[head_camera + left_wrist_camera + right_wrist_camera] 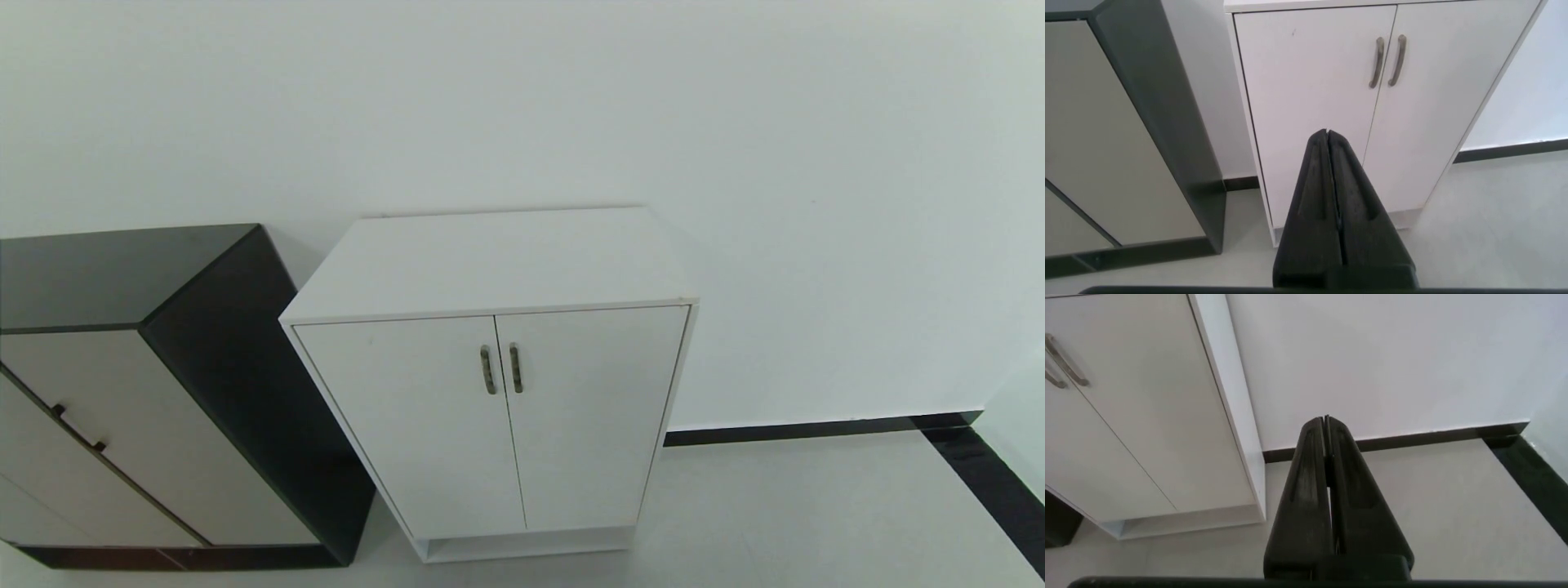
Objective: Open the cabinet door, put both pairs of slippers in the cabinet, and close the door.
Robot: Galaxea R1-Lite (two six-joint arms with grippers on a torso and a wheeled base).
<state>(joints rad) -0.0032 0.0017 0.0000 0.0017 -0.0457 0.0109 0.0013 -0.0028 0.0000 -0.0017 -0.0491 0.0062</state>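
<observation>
A white two-door cabinet (490,408) stands against the wall with both doors closed. Two slim metal handles (500,368) sit side by side at the seam between the doors. In the left wrist view my left gripper (1328,135) is shut, its fingers pressed together, some way in front of the cabinet (1323,106) and pointing at its left door. My right gripper (1326,422) is also shut with nothing in it, off the cabinet's right side (1151,416), pointing toward the wall's dark skirting.
A larger dark cabinet (147,392) with pale fronts stands close on the left of the white one. Bare light floor (816,514) lies to the right, bordered by a black skirting strip (816,430) along the wall.
</observation>
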